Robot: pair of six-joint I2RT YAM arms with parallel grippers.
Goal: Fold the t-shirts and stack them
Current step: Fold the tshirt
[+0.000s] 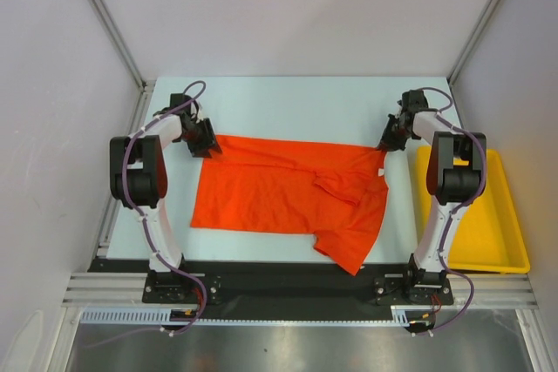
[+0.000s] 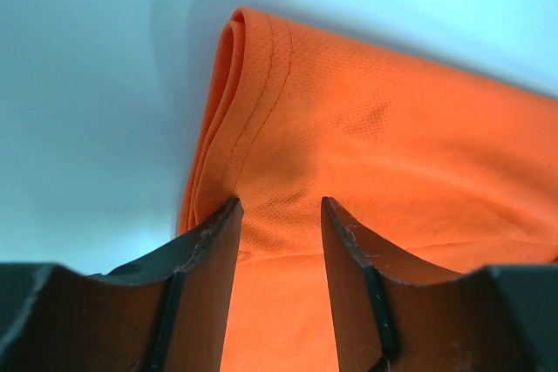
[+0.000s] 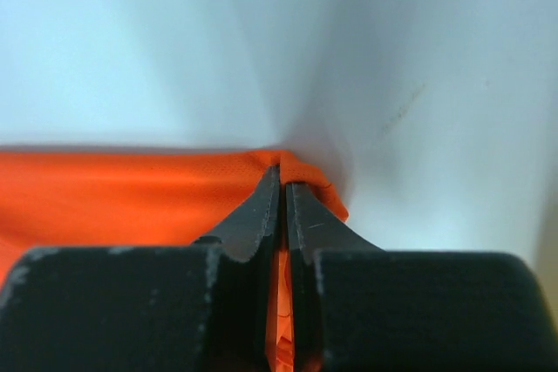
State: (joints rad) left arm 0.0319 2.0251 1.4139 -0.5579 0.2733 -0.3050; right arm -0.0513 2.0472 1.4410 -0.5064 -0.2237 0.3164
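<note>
One orange t-shirt (image 1: 279, 193) lies outside the yellow tray (image 1: 488, 241); right gripper (image 3: 283, 177) pinches its corner, left gripper (image 2: 280, 203) partly open.

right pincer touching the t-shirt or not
Touching. The right wrist view shows the right pincer shut on a pinched edge of the t-shirt.

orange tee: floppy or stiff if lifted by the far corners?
Likely floppy: the t-shirt lies wrinkled, with one sleeve skewed toward the near edge. Probably thin and light: its mesh cloth bunches into a small fold inside the shut right gripper. Expect the middle to sag when lifted.
</note>
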